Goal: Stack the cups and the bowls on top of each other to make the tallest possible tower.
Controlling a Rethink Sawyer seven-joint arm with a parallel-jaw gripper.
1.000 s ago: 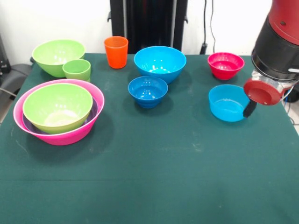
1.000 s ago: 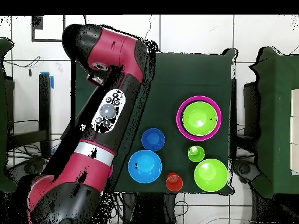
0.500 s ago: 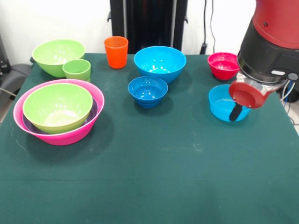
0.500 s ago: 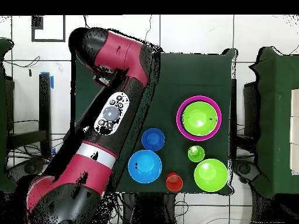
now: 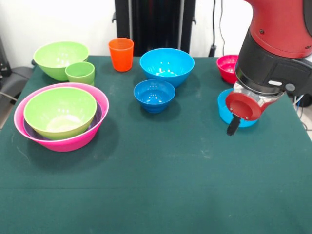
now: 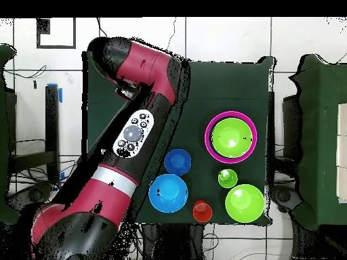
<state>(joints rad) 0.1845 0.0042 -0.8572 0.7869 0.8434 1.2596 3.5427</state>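
Counter [image 5: 161, 195] carrying all pieces. Tower [image 5: 61, 116] being formed at left edge: pink base, purple, lime bowl nested, widest lowest for stability. Loose bowls and orange cup [image 5: 121, 54] being left right of tower. End effector [image 5: 233, 127] hanging over light-blue bowl [image 5: 223, 108], far right of tower; finger spread cannot be told.

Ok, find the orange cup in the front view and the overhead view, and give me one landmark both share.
Front view: the orange cup stands upright at the table's far edge, left of the large blue bowl.
Overhead view: the orange cup sits at the table's bottom edge, right of the large blue bowl.
Shared landmark: the large blue bowl, right beside the cup in both views.
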